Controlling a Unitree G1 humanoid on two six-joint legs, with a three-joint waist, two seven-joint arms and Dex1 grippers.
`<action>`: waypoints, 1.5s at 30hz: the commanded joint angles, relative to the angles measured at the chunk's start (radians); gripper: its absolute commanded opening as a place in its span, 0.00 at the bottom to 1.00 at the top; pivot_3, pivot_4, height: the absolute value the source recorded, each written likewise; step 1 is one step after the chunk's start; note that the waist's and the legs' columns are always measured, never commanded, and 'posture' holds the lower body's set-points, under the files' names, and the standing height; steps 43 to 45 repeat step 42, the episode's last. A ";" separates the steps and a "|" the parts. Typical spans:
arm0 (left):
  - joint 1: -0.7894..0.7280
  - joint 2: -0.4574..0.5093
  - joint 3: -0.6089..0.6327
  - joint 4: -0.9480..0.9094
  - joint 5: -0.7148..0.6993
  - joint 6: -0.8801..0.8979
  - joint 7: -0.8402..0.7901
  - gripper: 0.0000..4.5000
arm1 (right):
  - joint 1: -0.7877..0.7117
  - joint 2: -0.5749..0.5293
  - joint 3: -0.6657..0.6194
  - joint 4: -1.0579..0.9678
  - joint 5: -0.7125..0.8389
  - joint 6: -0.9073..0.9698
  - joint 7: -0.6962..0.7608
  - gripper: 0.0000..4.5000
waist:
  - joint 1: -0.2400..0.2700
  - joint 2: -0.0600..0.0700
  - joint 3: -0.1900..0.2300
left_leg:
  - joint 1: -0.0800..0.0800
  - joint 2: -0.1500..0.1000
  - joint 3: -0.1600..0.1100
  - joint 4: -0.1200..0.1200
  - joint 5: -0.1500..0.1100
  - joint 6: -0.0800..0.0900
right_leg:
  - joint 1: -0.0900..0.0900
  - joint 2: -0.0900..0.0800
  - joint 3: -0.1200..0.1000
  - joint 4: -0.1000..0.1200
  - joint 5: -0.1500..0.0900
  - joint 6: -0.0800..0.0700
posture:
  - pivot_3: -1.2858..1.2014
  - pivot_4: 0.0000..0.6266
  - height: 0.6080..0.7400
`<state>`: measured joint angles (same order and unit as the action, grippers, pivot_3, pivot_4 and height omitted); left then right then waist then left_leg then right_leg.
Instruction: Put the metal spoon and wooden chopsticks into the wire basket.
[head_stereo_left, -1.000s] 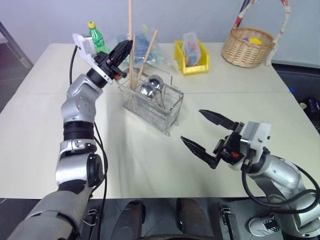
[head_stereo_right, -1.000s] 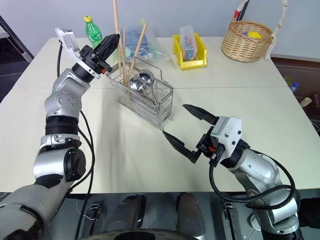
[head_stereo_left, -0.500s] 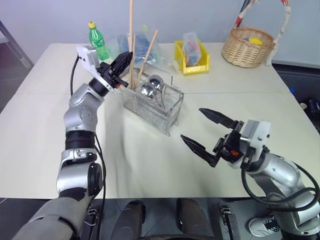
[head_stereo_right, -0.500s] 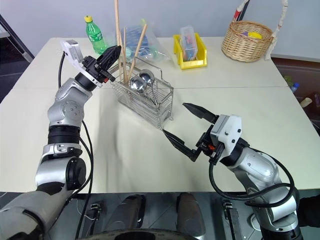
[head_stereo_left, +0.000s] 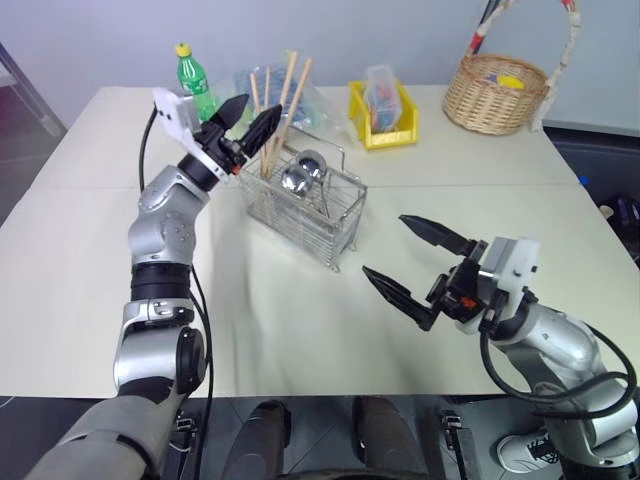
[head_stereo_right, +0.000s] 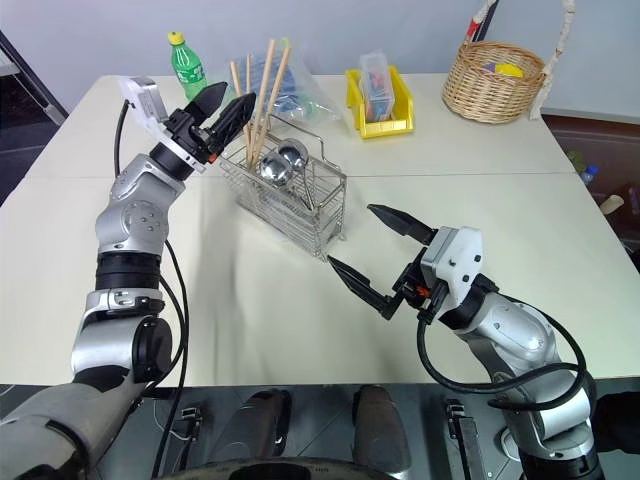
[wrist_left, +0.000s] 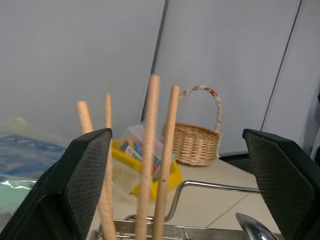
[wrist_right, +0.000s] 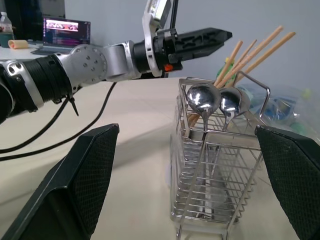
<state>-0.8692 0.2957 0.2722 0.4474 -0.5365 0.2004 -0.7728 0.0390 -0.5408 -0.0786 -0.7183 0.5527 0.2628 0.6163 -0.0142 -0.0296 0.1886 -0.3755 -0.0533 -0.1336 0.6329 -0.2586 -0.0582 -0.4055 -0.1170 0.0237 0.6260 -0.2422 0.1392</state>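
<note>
The left gripper (head_stereo_left: 250, 112) has just sprung apart, dropping the last of the wooden chopsticks (head_stereo_left: 280, 105) into the wire basket (head_stereo_left: 305, 210) at table's eleven o'clock (metal spoon (head_stereo_left: 296, 181) inside too). The right gripper (head_stereo_left: 418, 270) idles agape; task looks finished.

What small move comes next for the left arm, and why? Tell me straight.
Probably draw the left gripper back and away from the wire basket. Its jaws stand open with nothing between them, and the wooden chopsticks stand in the basket beside two metal spoons, so the task looks done. Retreat gently: one black finger is close to the sticks and could knock them.
</note>
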 joint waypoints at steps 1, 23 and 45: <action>-0.072 0.041 0.053 -0.092 -0.056 0.046 0.054 0.99 | -0.012 0.005 0.002 0.002 -0.003 -0.014 0.007 1.00 | 0.000 0.000 0.000 | 0.000 0.000 0.000 0.000 0.000 0.000 | 0.000 0.000 0.000 0.000 0.000 0.000 | 0.52 0.24 1.00; 0.460 0.399 0.167 -0.550 -0.146 0.361 0.075 0.99 | -0.061 -0.013 -0.161 0.218 0.019 0.003 0.003 1.00 | 0.001 0.001 0.000 | 0.000 0.000 0.000 -0.001 0.000 0.000 | -0.001 0.000 0.001 0.001 0.000 -0.001 | 0.52 0.24 1.00; 0.849 0.228 0.162 -0.981 -0.370 0.524 0.285 0.99 | 0.117 -0.023 -0.196 0.010 0.160 0.131 -0.026 1.00 | 0.002 0.002 0.000 | 0.001 0.001 0.001 -0.001 -0.001 0.001 | 0.000 0.000 0.001 -0.002 -0.002 -0.004 | 0.52 0.24 1.00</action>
